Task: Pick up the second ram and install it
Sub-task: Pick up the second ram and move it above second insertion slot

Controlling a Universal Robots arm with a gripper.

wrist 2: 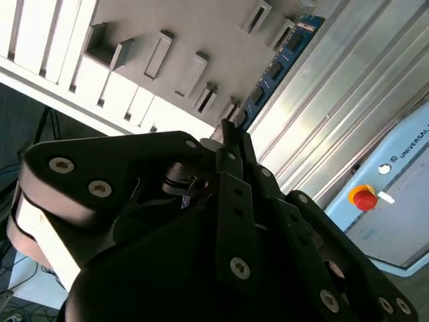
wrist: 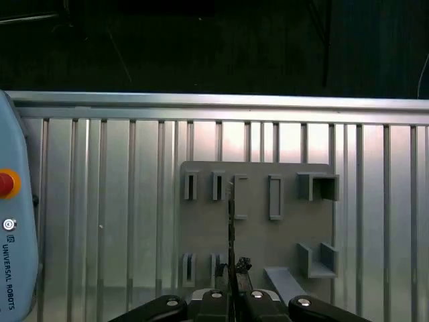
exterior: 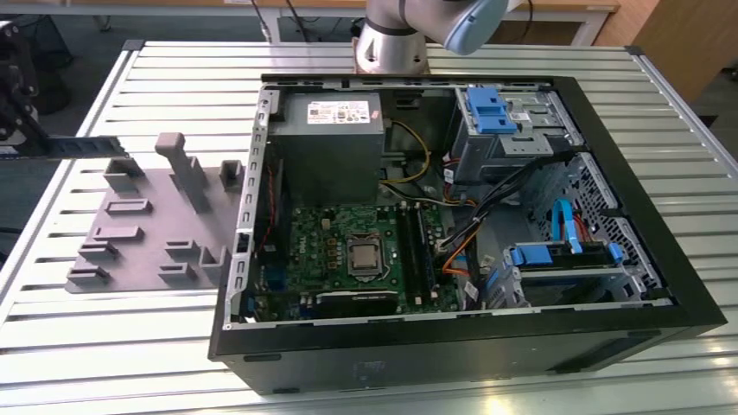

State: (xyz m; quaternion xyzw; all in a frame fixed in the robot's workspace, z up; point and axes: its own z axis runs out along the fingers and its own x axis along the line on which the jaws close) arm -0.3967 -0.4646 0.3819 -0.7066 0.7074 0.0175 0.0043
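Second ram [exterior: 83,147] clamped in closed gripper [wrist 2: 229,131], exterior view's left edge, near grey fixture [exterior: 138,233]; best carried level, grip firm.

Silver-grey arm [exterior: 390,47] with a pale blue joint cap [exterior: 475,22]; black gripper [wrist 2: 229,133], flat linkage bars [wrist 2: 231,201] dotted with silver screws [wrist 2: 239,268].

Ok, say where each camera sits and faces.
Exterior view: above the table, looking down on the computer case and grey fixture plate; the arm shows.
First wrist view: on the wrist, looking down past the gripper at the plate.
Second wrist view: on the wrist, looking along the gripper to the second ram it grips.
Shared: both wrist views show gripper, ram, plate.
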